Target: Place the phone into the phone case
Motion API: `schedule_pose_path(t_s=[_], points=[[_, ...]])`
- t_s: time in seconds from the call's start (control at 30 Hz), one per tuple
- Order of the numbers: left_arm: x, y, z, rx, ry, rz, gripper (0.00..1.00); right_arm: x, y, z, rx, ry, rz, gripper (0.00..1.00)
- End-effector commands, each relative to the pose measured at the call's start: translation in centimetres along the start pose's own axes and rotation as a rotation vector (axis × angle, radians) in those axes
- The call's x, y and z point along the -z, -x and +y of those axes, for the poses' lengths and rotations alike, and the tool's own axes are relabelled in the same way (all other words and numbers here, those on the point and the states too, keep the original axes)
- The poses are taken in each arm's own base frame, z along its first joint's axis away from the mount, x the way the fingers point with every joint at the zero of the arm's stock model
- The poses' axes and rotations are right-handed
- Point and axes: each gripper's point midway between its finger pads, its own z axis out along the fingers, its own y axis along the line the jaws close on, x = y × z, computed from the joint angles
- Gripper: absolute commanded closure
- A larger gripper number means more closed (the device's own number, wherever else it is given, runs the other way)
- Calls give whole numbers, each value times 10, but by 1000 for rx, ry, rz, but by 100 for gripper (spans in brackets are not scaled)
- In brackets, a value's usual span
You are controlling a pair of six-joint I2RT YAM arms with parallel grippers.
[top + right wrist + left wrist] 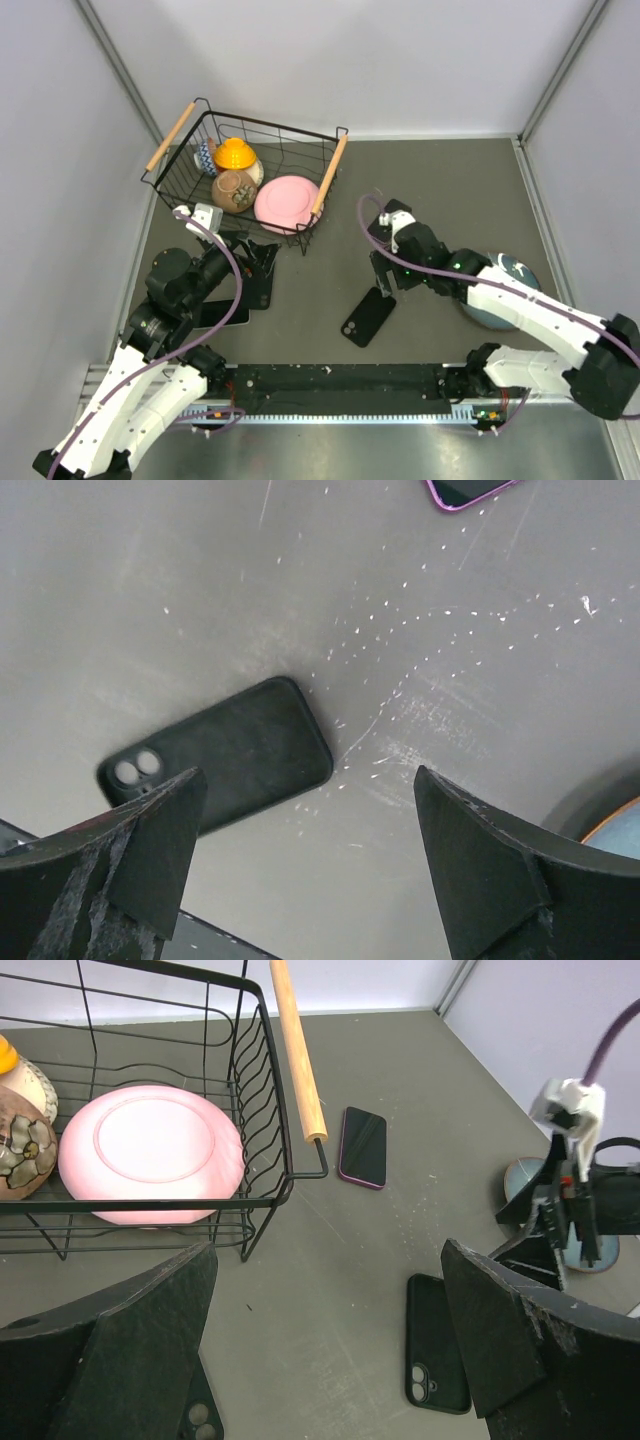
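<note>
Two flat things matter to us here. One is the slim phone with a purple rim [362,1147], lying screen up on the grey table [450,200], just beside the end of one handle of the black wire basket with wooden handles [331,172]. The other is the matte black phone case [230,755], lying near the phone on the side toward the arms, with its camera cut-outs facing up.

We read that as the case resting open side down, so it would need turning over before the phone can seat in it.

Our right gripper [308,780] hangs over the case with its fingers spread wide and nothing between them, placed, we judge, to come down on it. Our left gripper [328,1250] is likewise wide apart and empty, high over the table by the basket, where its camera takes in both phone and case. Another dark flat thing with two small holes [200,1420] peeks out under one of its fingers; we cannot tell what it is.
</note>
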Motion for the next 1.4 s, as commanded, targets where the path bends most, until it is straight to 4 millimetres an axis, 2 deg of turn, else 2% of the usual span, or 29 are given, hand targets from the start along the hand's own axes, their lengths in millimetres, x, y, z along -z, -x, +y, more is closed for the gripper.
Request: schedule_pose_path(t_s=[0.0, 0.13, 0.23, 0.43, 0.6, 0.83, 1.03, 1.17, 1.27, 1.37], points=[[0, 14, -2, -8, -6, -53, 1, -14, 4, 6, 224, 34, 79, 18], [1, 15, 1, -11, 10, -60, 1, -37, -9, 7, 269, 27, 183, 37], [2, 17, 2, -11, 17, -67, 1, -51, -15, 13, 274, 51, 233, 47], [8, 22, 7, -12, 47, -98, 2, -76, -39, 14, 248, 69, 331, 55], [12, 27, 16, -7, 101, -130, 2, -88, -47, 8, 201, 62, 351, 61], [11, 27, 16, -6, 100, -130, 2, -94, -52, 2, 134, 52, 340, 67], [11, 27, 16, -5, 100, -128, 2, -98, -60, -10, 92, -16, 359, 68], [12, 27, 17, -5, 105, -132, 2, -100, -59, -14, 7, -50, 349, 80], [11, 25, 18, -5, 109, -126, 2, -97, -56, -18, -117, -58, 344, 97], [11, 27, 18, -5, 110, -132, 2, -89, -52, -24, -254, -89, 309, 100]])
